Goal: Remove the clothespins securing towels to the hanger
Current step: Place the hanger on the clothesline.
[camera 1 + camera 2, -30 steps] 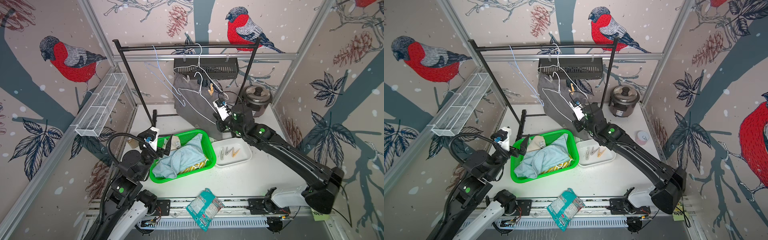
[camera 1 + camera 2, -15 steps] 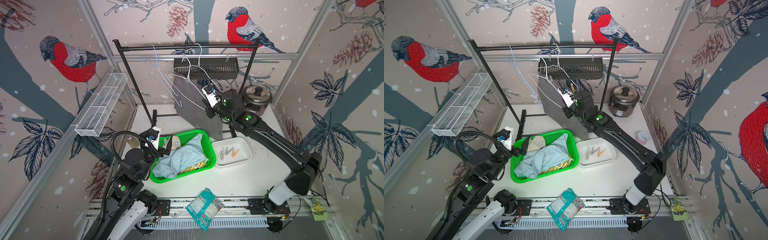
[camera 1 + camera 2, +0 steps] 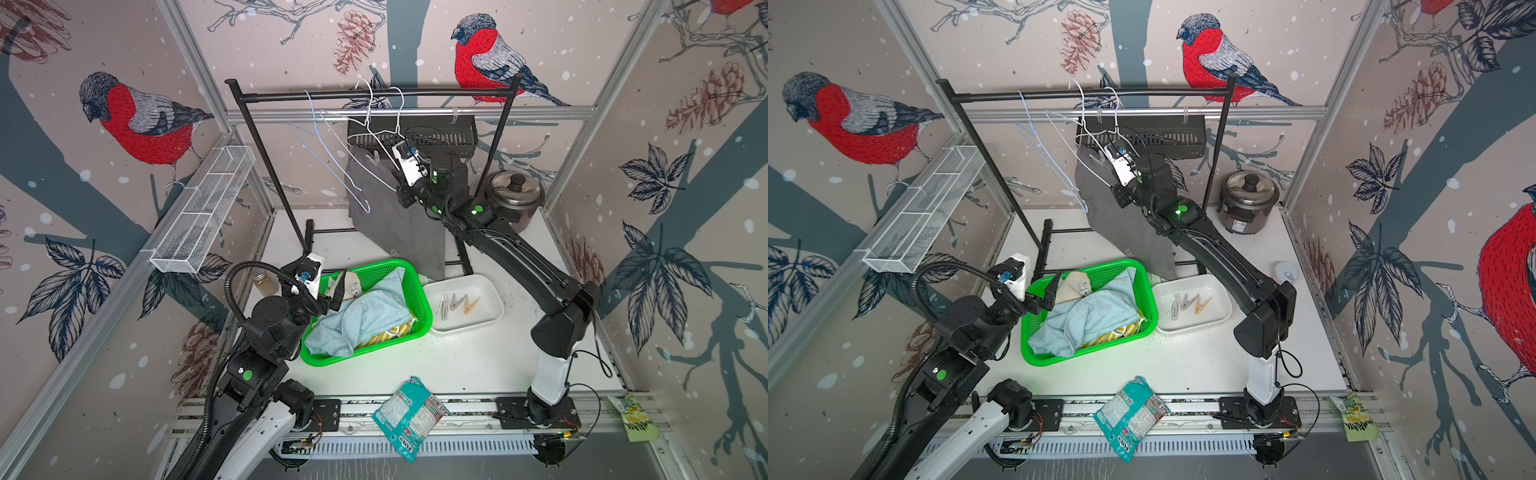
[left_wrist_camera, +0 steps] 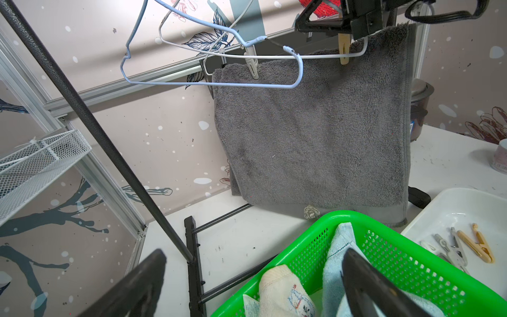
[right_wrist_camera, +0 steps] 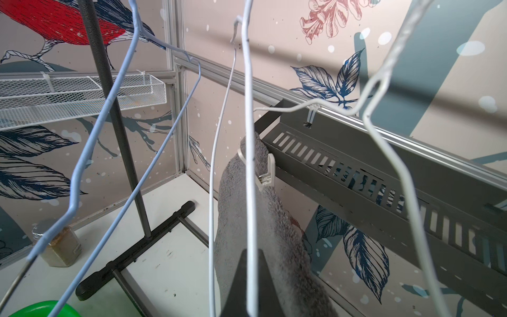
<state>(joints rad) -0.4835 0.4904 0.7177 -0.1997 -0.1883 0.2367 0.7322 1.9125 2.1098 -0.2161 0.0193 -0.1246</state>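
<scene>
A dark grey towel point(image 3: 399, 224) point(image 4: 315, 131) hangs on a white wire hanger point(image 4: 274, 56), pinned by a whitish plastic clothespin point(image 4: 252, 64) point(image 5: 264, 173) and a tan wooden clothespin point(image 4: 343, 48). My right gripper point(image 5: 251, 255) point(image 4: 300, 26) is shut, just above the tan pin, along the hanger's bar, with a wire crossing its fingers. The wire of a second, empty white hanger is between its jaws. The left gripper point(image 3: 336, 291) point(image 4: 253, 285) is open over the end of the green basket point(image 3: 419, 291), which holds a light blue towel point(image 3: 374, 316) and a yellow striped towel point(image 3: 395, 332). Several loose clothespins point(image 3: 457, 303) lie in a white tray point(image 3: 490, 316).
The black rack rail point(image 3: 374, 94) also carries an empty blue hanger point(image 3: 324, 153). A rice cooker point(image 3: 515, 195) stands back right and a black slotted bin point(image 3: 436, 133) hangs on the back wall. A mesh shelf point(image 3: 203, 212), a jar point(image 3: 264, 282) and a snack bag point(image 3: 409, 415) are around.
My right gripper has risen and moved back from beside the towel to the hanger's top edge, staying shut. The empty white hanger it holds has risen with it; the towel and its hanger have stayed in place. The left arm has hardly moved.
</scene>
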